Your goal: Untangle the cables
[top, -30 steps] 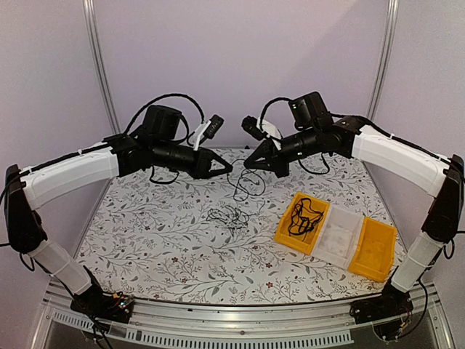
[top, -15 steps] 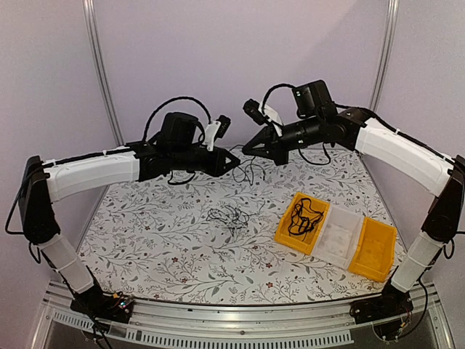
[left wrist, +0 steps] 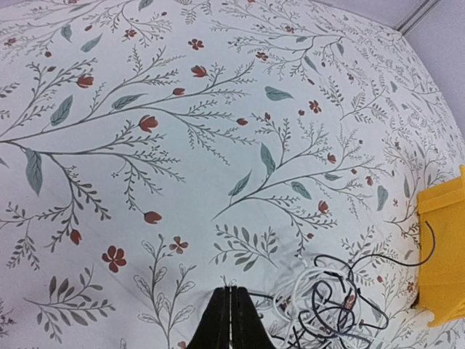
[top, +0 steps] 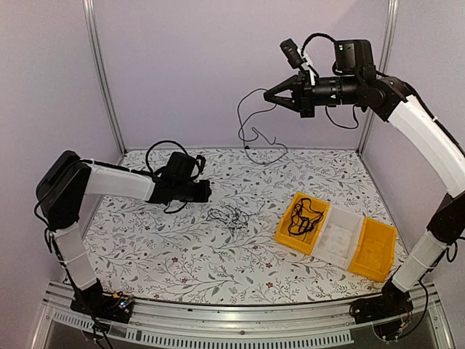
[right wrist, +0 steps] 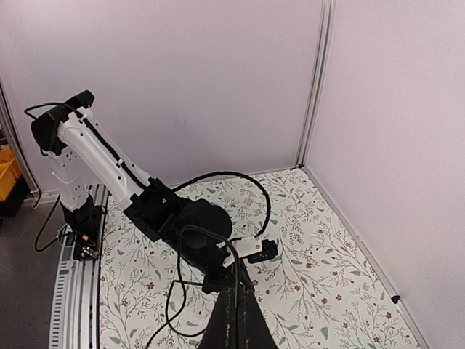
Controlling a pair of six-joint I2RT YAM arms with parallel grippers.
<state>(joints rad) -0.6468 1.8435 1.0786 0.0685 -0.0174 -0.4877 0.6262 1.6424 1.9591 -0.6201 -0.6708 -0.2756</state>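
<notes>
Right gripper (top: 267, 93): raised high above the far side of the floral table (top: 182, 254), fingers pinched together on one thin black cable (top: 239, 118), which hangs from the tips in a loose curve clear of the tabletop. Left gripper (left wrist: 231, 294): low over the table, fingers pressed together with nothing seen between them, just beside a tangle (top: 229, 216) of black and white cables lying near the table's middle. Further stock: one coiled black cable (top: 304, 217) in the near yellow bin (top: 282, 231), which sits in a row with a clear bin (top: 340, 236) and a second yellow bin (top: 374, 251) on the right.
</notes>
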